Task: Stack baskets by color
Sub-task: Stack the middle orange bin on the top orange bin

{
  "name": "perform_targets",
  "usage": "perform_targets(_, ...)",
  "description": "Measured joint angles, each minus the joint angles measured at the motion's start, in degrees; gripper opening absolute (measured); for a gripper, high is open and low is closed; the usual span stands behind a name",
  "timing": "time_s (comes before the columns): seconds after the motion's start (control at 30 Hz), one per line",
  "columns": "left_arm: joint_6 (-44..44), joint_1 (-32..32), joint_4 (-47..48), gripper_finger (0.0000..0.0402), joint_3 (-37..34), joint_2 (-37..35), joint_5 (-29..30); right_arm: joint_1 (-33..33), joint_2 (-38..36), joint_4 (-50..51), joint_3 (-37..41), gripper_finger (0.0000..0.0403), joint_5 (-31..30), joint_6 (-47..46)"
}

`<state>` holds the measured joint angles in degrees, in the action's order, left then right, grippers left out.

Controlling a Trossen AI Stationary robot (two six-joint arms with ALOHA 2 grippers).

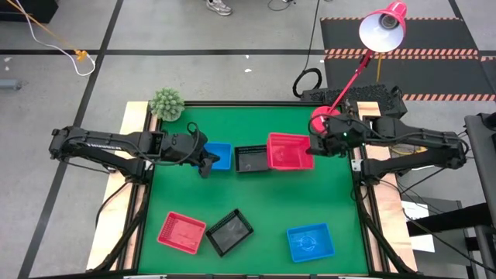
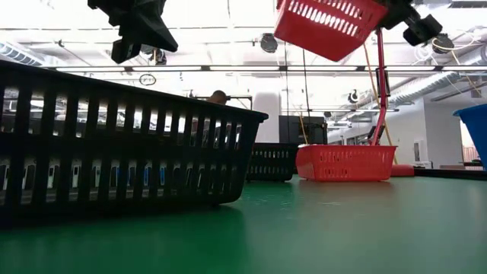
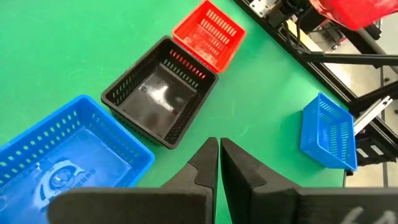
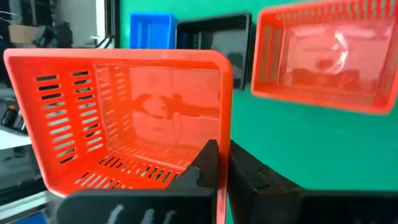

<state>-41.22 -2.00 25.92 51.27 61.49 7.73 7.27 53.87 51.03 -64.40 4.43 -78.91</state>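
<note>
a red basket [image 1: 290,150] is held lifted off the green table [image 1: 263,203] by the right gripper [image 1: 316,146], whose fingers are closed on the basket's wall; in the right wrist view the thin wall is seen pinched between the two dark fingers [image 4: 205,163], and in the low view the basket [image 2: 329,26] hangs tilted in the air. directly below it a second red basket [image 2: 346,162] rests on the table. the black basket [image 1: 251,159] in the back row is taken as landmark: the lifted red basket is just beside it on the lamp side, and a blue basket [image 1: 219,156] is just beside it on the opposite side. the left gripper [image 1: 206,164] is found at the outer edge of that blue basket, its fingers closed together and holding nothing, as seen in the left wrist view [image 3: 219,163]. nearer the front edge of the table, well apart from the landmark, three single baskets are noted: a red one [image 1: 181,232], a black one [image 1: 229,232] just beside it and set at an angle, and a blue one [image 1: 310,242] further along. a red desk lamp [image 1: 381,28] and a small green plant [image 1: 166,103] stand at the back of the table.
</note>
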Motion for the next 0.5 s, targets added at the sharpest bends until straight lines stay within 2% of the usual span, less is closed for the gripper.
perform_targets(0.33, 3.2, 0.0, 0.4, 0.0019, 0.0, 0.0, 0.4, 7.5, 3.6, 8.7, -2.5, 0.0005, 1.8, 8.3)
perform_targets(0.5, 2.2, 0.0, 0.4, 0.0019, 0.0, 0.0, 0.8, 11.0, 4.4, 8.9, -2.5, 0.0006, 1.7, 14.0)
